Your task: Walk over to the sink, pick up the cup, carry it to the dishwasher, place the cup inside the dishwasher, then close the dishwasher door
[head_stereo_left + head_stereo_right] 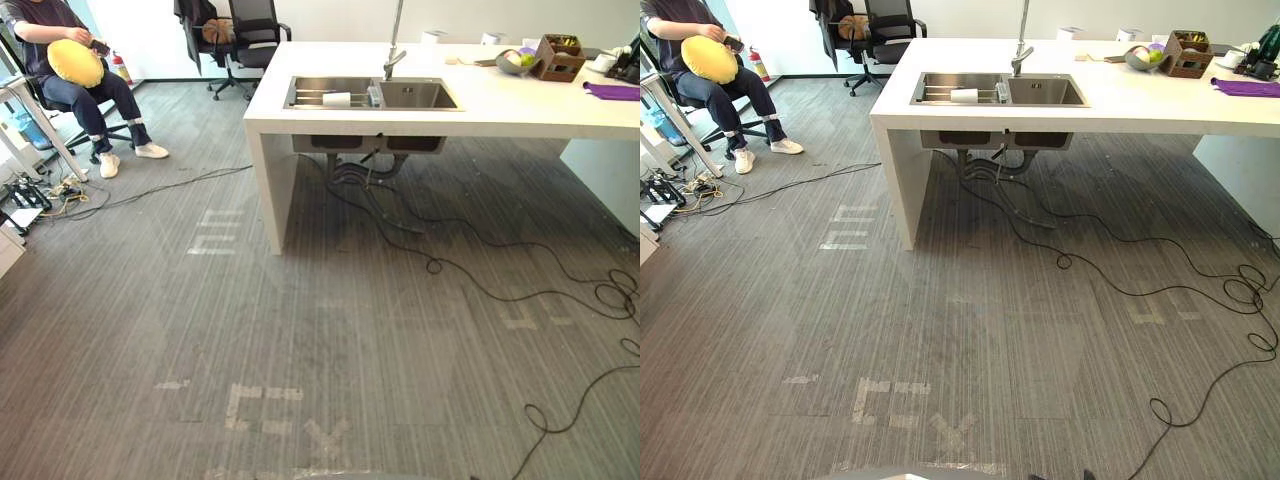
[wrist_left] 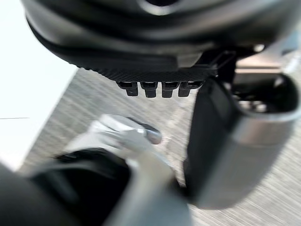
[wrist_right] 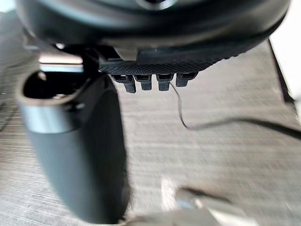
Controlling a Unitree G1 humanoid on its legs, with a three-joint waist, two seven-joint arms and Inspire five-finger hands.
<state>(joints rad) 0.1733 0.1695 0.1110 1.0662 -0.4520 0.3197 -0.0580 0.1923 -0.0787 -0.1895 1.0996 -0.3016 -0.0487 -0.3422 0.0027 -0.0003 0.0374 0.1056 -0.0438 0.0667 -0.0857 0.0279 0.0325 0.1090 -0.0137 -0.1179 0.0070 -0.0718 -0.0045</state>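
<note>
"Locating the white cylindrical cup (image 1: 337,98): where does it lie?"
"On its side in the left basin of the stainless-steel double sink (image 1: 420,97), set into the white counter (image 1: 500,108)."
"And the hands?"
"Left hand (image 2: 141,52) and right hand (image 3: 155,42) hang relaxed and empty over grey carpet (image 1: 300,330)."

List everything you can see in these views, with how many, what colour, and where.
cup: 1, white, lying in the sink's left basin
sink: 1, steel, two basins, set in the counter
faucet: 1, silver, behind the sink
counter: 1, white, ahead across the carpet
bowl: 1, grey, counter's right end
box: 1, brown, beside the bowl
cloth: 1, purple, counter's right edge
office chairs: 2, black, beyond the counter's left end
person: 1, dark clothes, seated far left holding a yellow cushion
fire extinguisher: 1, red, beside the person
left robot hand: 1, dark, holding nothing
right robot hand: 1, dark, holding nothing
</note>
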